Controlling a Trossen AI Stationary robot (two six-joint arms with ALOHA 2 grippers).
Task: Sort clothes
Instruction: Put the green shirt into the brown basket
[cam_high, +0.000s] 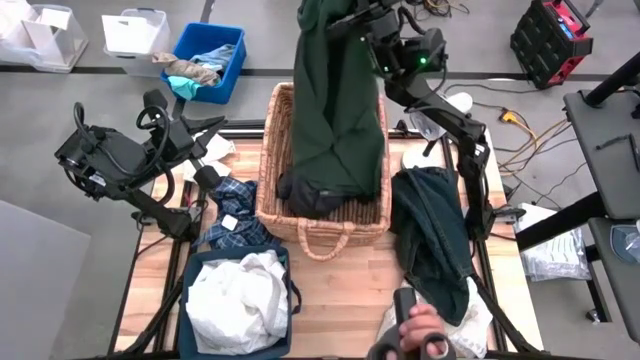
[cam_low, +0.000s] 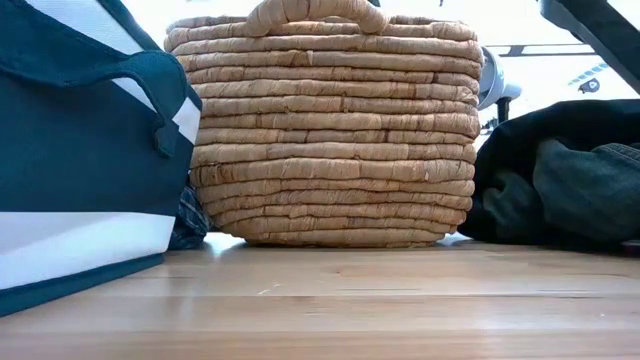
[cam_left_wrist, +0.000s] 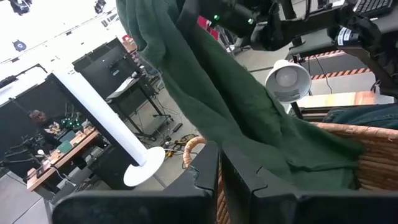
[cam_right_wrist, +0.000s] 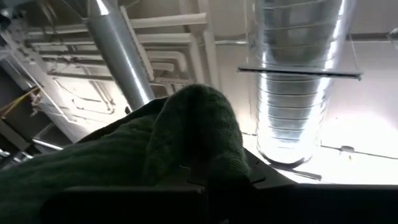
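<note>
We see the right gripper (cam_high: 345, 22) pinching the dark green garment (cam_high: 335, 110), which hangs below its fingers into the wicker basket (cam_high: 275, 205). The left gripper (cam_high: 205, 150) is closed and empty beside the plaid shirt (cam_high: 235, 215); white clothes (cam_high: 240, 300) are binned, and a dark pile (cam_high: 435, 235) is unsorted.

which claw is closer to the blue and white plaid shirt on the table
Left. The left claw sits shut just above the blue-and-white plaid shirt, by the woven wicker basket. The right claw is far off, holding the dark green garment up over it.
</note>
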